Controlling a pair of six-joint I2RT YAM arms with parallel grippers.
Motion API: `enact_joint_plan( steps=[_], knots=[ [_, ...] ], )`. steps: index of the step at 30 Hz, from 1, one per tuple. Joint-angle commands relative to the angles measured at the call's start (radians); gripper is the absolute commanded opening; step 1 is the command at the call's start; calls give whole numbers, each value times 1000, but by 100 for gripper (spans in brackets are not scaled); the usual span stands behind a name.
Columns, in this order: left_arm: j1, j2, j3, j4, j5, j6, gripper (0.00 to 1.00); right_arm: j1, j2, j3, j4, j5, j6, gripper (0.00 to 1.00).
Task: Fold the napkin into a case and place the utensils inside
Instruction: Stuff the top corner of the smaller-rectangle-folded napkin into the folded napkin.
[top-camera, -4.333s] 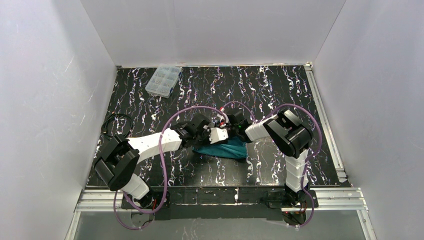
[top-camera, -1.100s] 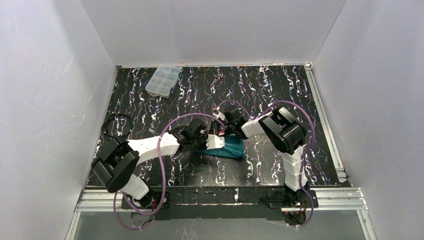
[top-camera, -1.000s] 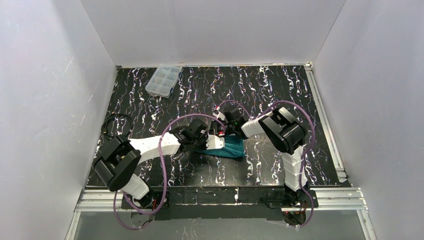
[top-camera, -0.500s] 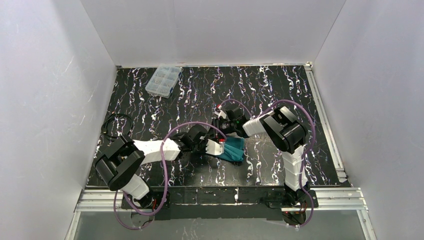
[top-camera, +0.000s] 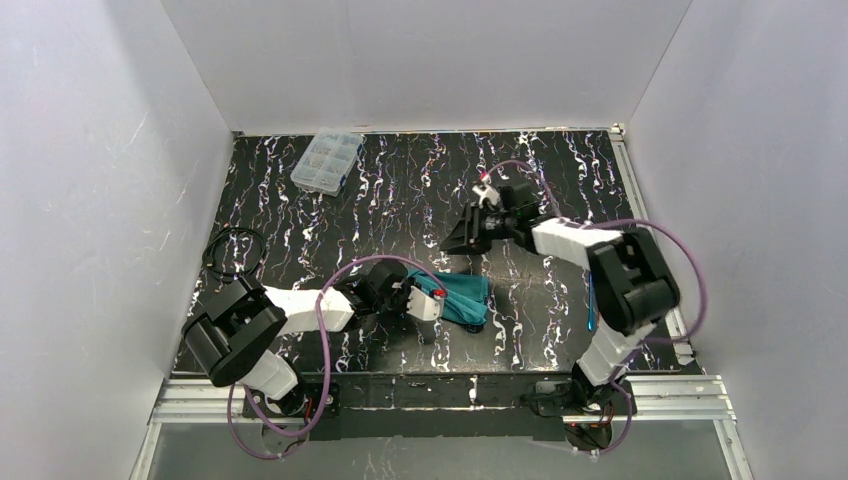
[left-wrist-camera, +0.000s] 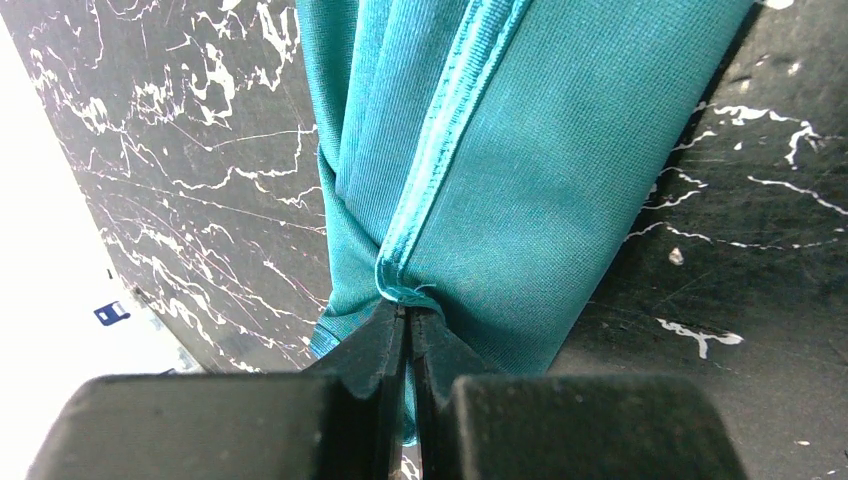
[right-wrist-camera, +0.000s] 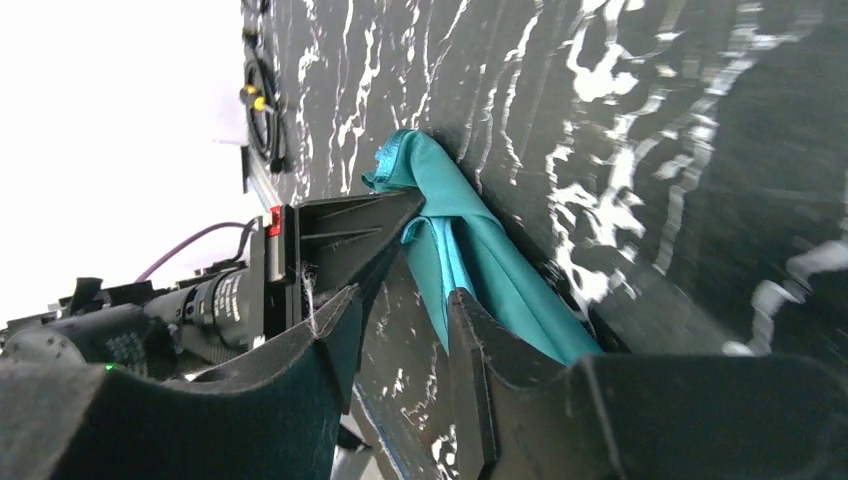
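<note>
The left end effector is clamped on the hemmed corner of the napkin, a narrow folded bundle just ahead of it on the desk. The right end effector hangs apart, well beyond the cloth. Folding looks partway: no finished case, nothing inside. Both wrist views show that pinch; only the top view shows a thin blue piece, perhaps a utensil, off right of both.

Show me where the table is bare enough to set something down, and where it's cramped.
Bare: the far strip from the compartment box across to the right rail, beyond the right gripper; the patch between the box, the black cable and the left arm. Crowded: the centre, where the left gripper pinches the napkin with the right gripper close behind.
</note>
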Motion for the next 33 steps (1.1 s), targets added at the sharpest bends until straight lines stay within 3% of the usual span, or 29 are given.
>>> enact_joint_plan(
  steps=[1, 6, 11, 20, 29, 33],
  knots=[
    [-4, 41, -75, -233, 64, -33, 0, -59, -203, -34, -290, 133, -273, 46],
    [-3, 41, -77, -234, 59, -35, 0, -58, -400, -79, -495, 270, -548, 48],
    [-4, 41, -78, -235, 56, -36, 0, -57, -447, -108, -591, 214, -587, 52],
    [-4, 50, -77, -232, 55, -39, 0, 74, -506, -223, -596, 323, -546, 73],
    [-4, 41, -72, -236, 50, -49, 0, 158, -600, -224, -569, 435, -696, 73],
    [-4, 41, -71, -235, 48, -52, 0, 173, -811, -242, -484, 521, -788, 75]
  ],
)
